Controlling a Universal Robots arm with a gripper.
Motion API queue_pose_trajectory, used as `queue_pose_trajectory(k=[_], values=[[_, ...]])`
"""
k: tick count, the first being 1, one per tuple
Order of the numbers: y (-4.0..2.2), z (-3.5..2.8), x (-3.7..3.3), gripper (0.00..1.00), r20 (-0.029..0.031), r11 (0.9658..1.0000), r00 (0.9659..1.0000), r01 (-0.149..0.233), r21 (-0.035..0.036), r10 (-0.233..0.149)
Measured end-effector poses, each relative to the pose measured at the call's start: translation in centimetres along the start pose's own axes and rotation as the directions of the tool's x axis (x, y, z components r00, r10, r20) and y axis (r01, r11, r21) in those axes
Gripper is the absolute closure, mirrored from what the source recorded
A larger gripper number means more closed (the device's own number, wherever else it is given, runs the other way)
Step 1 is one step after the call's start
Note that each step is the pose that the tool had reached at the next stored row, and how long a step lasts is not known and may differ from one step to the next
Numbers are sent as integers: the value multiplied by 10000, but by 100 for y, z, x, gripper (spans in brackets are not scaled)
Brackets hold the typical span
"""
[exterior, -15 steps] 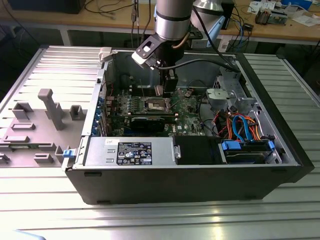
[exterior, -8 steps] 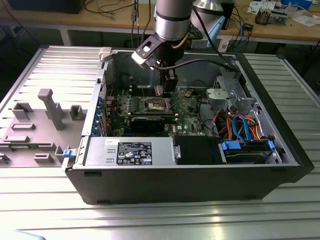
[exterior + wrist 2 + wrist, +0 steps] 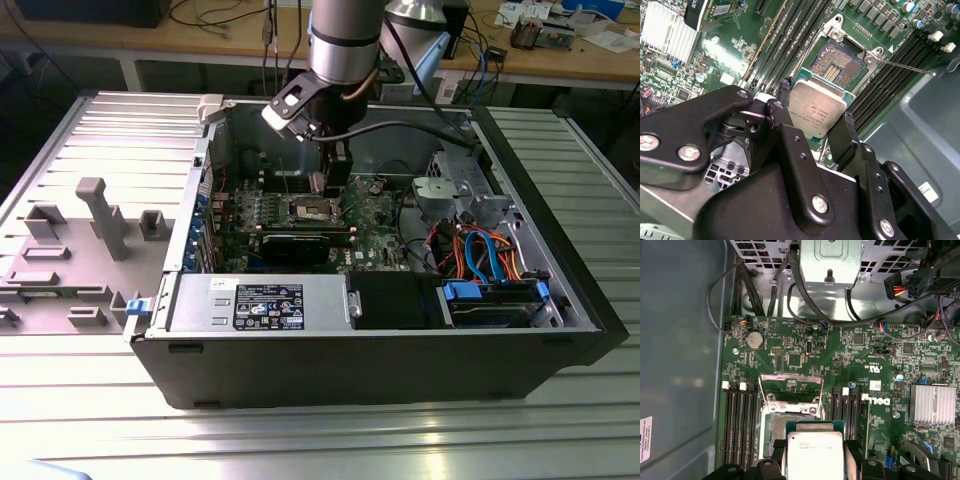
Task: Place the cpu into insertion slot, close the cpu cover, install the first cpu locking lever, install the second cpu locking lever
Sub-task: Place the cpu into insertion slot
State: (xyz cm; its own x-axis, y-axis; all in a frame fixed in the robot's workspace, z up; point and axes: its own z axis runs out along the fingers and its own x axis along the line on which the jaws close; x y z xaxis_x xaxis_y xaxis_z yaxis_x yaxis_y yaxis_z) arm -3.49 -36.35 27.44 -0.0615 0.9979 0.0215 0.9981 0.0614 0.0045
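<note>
gripping the cpu (image 3: 817,112) above the insertion slot (image 3: 836,64)

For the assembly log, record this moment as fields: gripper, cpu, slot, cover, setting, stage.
gripper: gripper shut on the cpu
cpu: metal top facing both wrist views, held above the board, not seated
insertion slot: insertion slot open, dark contact area bare
cpu cover: cpu cover swung open, off the slot
setting: open computer case lying on a ribbed metal table
stage: first step still under way
</note>
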Motion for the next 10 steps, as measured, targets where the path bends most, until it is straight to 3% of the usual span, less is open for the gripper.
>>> queue_pose_trajectory(k=[10], values=[[-17, 7, 1, 45, 1, 10000, 10000, 2, 1, -2]])
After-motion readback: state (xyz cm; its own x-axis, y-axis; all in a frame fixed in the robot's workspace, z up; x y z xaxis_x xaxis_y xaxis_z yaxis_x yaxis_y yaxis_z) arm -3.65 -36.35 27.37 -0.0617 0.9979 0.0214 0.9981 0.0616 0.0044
